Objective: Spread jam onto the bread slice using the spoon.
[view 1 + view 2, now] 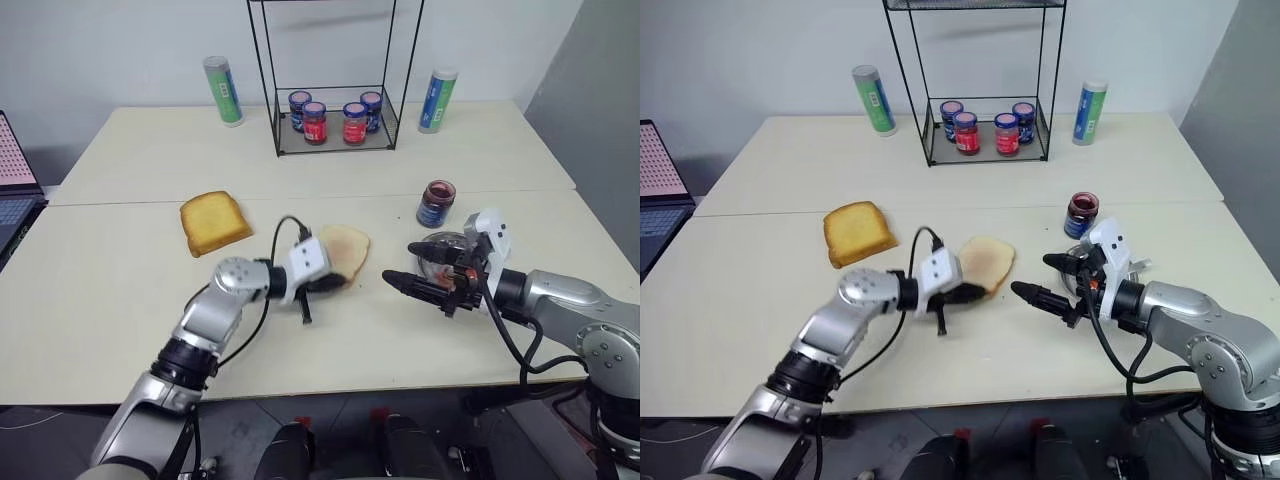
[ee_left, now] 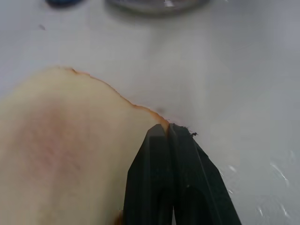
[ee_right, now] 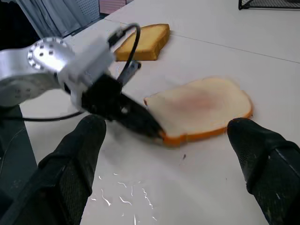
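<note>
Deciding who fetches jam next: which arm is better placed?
Right, probably. The right gripper is open near the jam jar; the left gripper is shut at the edge of the bread.

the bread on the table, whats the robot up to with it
The left gripper is shut, its fingertips pressed against the near corner of the bread slice, which lies flat on the table. The right gripper hangs wide open just beside it, holding nothing. The slice looks bare apart from a faint pinkish tinge in its middle. An open jam jar and a round steel dish stand by the right arm; a thicker toasted slice lies off to the left.
</note>
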Motion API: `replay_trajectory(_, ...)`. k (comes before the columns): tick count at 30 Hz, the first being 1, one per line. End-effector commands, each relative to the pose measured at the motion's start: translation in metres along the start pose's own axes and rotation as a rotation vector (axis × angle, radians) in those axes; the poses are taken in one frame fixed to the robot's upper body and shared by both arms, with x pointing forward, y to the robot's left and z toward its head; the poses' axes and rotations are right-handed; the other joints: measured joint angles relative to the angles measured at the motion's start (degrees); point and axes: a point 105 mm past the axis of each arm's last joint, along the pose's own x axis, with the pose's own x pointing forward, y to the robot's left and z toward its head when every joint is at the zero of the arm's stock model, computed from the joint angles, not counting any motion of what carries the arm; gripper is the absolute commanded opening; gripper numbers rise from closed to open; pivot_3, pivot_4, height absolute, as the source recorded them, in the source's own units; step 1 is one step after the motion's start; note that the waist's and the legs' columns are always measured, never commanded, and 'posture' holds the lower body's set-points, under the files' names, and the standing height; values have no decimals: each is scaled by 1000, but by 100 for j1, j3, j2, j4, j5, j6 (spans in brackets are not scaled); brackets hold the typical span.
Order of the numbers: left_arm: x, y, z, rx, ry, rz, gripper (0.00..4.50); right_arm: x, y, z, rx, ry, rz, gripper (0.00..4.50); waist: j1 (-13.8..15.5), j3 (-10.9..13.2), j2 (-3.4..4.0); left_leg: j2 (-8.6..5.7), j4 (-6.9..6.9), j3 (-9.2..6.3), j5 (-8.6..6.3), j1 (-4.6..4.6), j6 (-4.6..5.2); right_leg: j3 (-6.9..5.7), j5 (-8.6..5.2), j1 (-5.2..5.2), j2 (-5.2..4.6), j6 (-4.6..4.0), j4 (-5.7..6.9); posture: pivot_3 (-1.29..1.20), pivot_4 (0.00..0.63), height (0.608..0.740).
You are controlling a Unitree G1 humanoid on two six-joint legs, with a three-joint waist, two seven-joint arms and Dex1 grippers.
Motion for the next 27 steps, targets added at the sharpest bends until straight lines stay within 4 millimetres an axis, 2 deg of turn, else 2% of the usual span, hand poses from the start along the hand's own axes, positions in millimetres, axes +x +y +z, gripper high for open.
replay_trajectory(1,-2,3,9,103,7,18,23,-6,4,9,-24,-37,-7,4500,29,0,0,0,2,0,0,2,0,0,0,4,-3,0,0,0,150,740)
replay_trajectory(2,-3,4,11,95,-5,22,23,-7,3,8,-21,-37,-15,4500,36,0,0,-1,2,2,0,3,0,2,0,7,-7,0,-2,0,150,740)
replay_trajectory(5,-9,5,11,79,-3,10,572,-11,-3,7,-15,-36,-52,4500,44,0,0,-1,4,3,0,2,0,3,0,9,-12,0,-4,0,150,740)
replay_trajectory(12,-27,12,1,98,71,21,2087,-33,-26,3,18,-44,-197,4500,44,0,0,-1,3,3,0,3,0,2,0,11,-10,0,-5,0,150,740)
replay_trajectory(14,-32,13,-1,100,86,20,2379,-44,-36,1,34,-49,-260,4500,44,0,0,-1,2,4,0,4,0,2,0,11,-10,0,-4,0,150,740)
replay_trajectory(16,-43,10,1,76,89,-1,2847,-68,-59,-4,69,-70,-404,4500,50,0,0,-1,2,1,0,3,0,-3,0,13,-9,0,-5,0,150,740)
replay_trajectory(20,-63,15,24,1,9,8,3711,-102,-88,-10,213,-173,-575,4500,51,0,0,1,1,6,0,5,0,4,0,17,-12,0,-6,0,150,740)
replay_trajectory(23,-73,17,38,-36,-32,8,4325,-114,-99,-16,297,-221,-624,4500,49,0,2,5,2,7,0,11,1,1,0,25,-12,1,-6,0,150,740)
replay_trajectory(24,-74,17,40,-41,-37,6,4469,-116,-101,-17,313,-228,-630,4500,44,0,2,5,1,9,-1,14,1,0,-1,29,-11,1,-7,0,150,740)
replay_trajectory(27,-80,13,52,-78,-80,-25,4469,-125,-113,-27,408,-267,-666,4500,38,-2,4,4,0,26,-1,19,1,4,-1,31,-10,1,-7,0,150,740)
